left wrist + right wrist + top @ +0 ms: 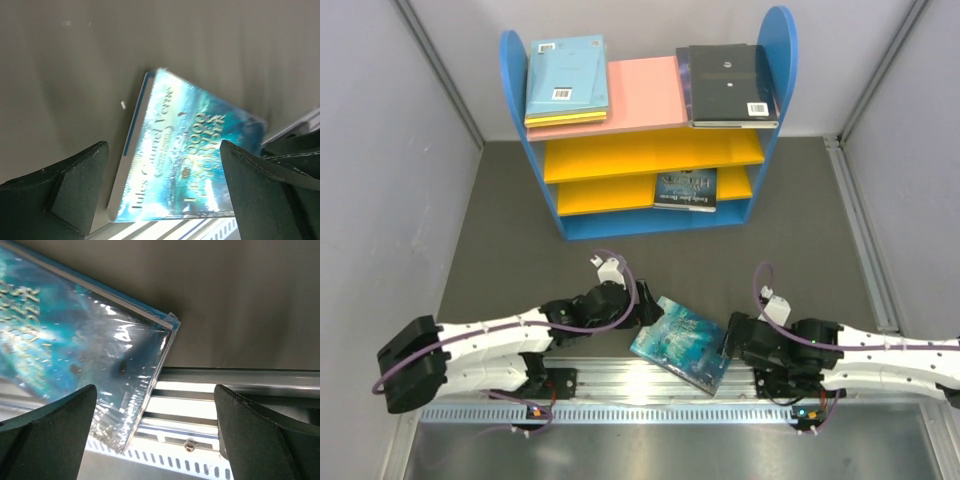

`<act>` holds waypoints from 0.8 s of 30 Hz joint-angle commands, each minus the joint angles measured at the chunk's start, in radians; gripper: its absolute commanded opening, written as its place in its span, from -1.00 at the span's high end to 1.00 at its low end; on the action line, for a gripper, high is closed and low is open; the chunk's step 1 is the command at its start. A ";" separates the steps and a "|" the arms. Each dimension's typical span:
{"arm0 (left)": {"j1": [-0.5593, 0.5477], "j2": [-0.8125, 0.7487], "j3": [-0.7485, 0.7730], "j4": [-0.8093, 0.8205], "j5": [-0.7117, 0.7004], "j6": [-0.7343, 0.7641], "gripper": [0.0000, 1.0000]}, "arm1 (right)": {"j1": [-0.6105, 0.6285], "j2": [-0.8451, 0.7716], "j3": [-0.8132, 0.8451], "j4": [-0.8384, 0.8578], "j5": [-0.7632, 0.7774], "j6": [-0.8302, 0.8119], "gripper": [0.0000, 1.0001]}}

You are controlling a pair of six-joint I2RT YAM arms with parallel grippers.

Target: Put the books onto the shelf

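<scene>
**Both grippers gaping, teal book loose between them**

Left gripper: fingers spread wide, gripping nothing. Book lies ahead of the gap, centre-right of frame. Contact: cannot tell.

Right gripper: fingers equally wide, nothing held. Book corner in upper left of frame, overhanging the rail.

Top view only: book sits lower centre, skewed, half on the dark mat, half on the rail. Left gripper is at its upper-left corner, right gripper at its right edge. Shelf is at top centre, well apart from the book. It holds a blue book on the pink top at left, a black book at right and a dark book on the lowest yellow board.

Wrist views only: glossy cover with glare, teal-blue sea swirl. Gold lettering, "Verne" legible in the left wrist view.
</scene>
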 commanded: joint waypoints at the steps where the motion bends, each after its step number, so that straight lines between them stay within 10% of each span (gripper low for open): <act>1: 0.017 0.079 -0.031 0.153 0.097 0.018 -0.96 | 0.012 0.087 0.019 0.048 -0.018 -0.004 -1.00; 12: 0.020 0.220 -0.145 0.412 0.313 -0.063 -0.89 | 0.015 0.077 -0.267 0.582 -0.141 0.120 -0.99; 24: -0.015 0.130 -0.281 0.635 0.419 -0.204 -0.80 | 0.185 0.085 -0.263 0.615 0.130 0.342 -0.92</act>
